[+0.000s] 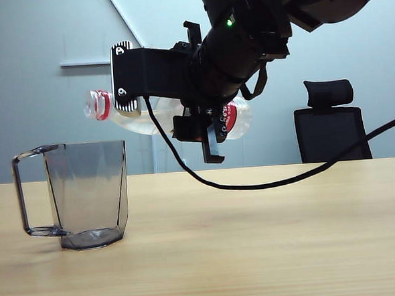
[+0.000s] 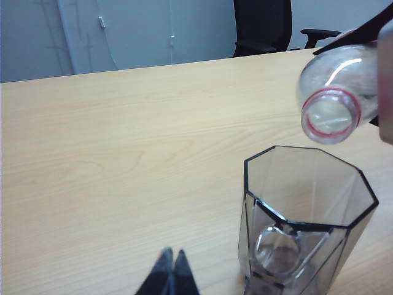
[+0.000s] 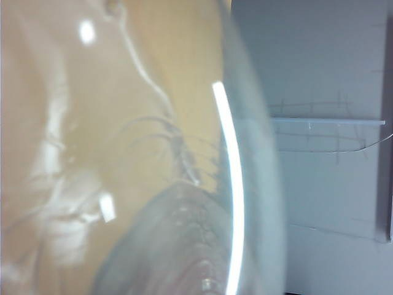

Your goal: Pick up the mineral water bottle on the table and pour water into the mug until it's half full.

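My right gripper [image 1: 125, 97] is shut on the mineral water bottle [image 1: 143, 122] and holds it lying almost level in the air. The bottle's open, red-ringed mouth [image 2: 331, 114] hangs a short way above the mug's rim. The smoky-grey mug [image 1: 87, 193] stands upright on the table [image 1: 270, 237], handle to the left, and looks empty inside [image 2: 307, 209]. Water lies along the bottle's lower side, and no stream shows. In the right wrist view the clear bottle [image 3: 123, 153] fills the picture and hides the jaws. My left gripper [image 2: 171, 263] is shut and empty, low over the table beside the mug.
A black cable [image 1: 267, 182] droops from the right arm down to just above the tabletop. A black office chair [image 1: 330, 123] stands behind the table's far edge on the right. Bare wood stretches right of the mug.
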